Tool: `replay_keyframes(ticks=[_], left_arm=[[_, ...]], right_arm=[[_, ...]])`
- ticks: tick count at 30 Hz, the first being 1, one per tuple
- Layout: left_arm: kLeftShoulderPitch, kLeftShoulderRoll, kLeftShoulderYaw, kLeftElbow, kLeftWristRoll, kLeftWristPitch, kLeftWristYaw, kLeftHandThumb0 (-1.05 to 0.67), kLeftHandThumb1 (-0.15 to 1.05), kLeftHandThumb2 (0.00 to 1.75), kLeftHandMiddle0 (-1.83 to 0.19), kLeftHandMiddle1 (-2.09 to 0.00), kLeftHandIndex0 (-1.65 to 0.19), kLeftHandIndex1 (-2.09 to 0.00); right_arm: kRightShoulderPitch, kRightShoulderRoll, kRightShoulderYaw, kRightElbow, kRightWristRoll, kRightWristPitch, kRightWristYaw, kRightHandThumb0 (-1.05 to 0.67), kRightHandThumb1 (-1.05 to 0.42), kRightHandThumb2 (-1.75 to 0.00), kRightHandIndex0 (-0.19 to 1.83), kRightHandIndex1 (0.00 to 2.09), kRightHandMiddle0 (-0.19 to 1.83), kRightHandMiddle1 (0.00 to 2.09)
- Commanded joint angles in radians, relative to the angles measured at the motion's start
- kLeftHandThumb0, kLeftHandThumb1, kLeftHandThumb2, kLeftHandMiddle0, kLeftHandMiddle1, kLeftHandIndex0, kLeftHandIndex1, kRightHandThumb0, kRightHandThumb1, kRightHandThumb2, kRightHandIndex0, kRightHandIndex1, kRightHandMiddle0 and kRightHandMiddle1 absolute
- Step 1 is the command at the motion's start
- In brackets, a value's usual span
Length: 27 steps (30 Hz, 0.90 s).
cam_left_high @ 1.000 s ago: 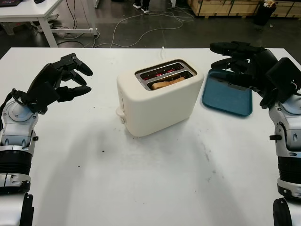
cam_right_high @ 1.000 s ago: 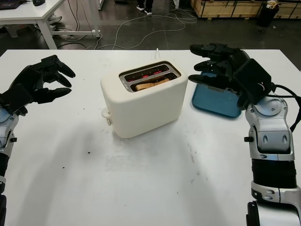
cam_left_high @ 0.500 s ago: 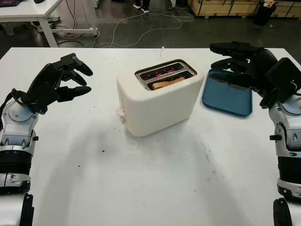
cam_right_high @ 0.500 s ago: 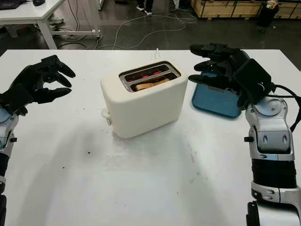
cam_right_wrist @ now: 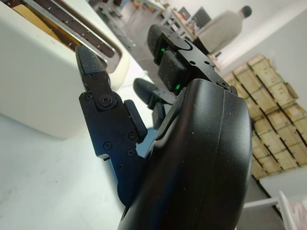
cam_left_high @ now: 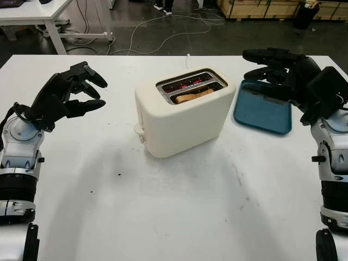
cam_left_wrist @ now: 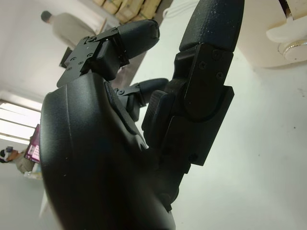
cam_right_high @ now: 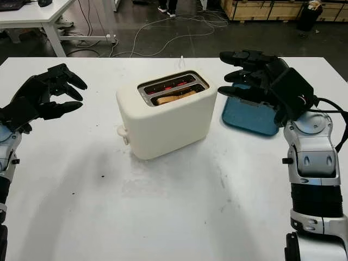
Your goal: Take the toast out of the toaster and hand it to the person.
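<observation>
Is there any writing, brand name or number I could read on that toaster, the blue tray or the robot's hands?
None can be read: the toaster, the blue tray, the left hand and the right hand show no legible text.

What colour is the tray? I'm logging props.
Teal-blue, best seen in the left eye view: the tray lies right of the toaster.

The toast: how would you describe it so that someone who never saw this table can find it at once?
On the white table stands a cream toaster, between the open left hand and the open right hand. The toaster has two slots on top. The toast is the light brown slice in the slot nearer the robot; the other slot shows a red glow and no bread.
</observation>
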Motion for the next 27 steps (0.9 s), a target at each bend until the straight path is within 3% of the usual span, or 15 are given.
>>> replay_keyframes(ticks=[1, 27], left_arm=[[-0.008, -0.010, 0.006, -0.009, -0.005, 0.006, 0.010, -1.05, 0.92, 0.08, -0.31, -1.47, -0.30, -1.37], [-0.006, -0.016, 0.015, -0.010, -0.022, 0.011, -0.002, -1.05, 0.92, 0.06, -0.32, -1.46, -0.31, -1.35]], right_arm=[[-0.009, -0.006, 0.002, 0.002, 0.004, -0.002, 0.008, -0.34, -0.77, 0.00, 0.26, 0.98, 0.64, 0.05], [-0.008, 0.001, -0.001, 0.002, 0.003, -0.007, 0.004, -0.35, -0.76, 0.00, 0.28, 0.98, 0.66, 0.07]])
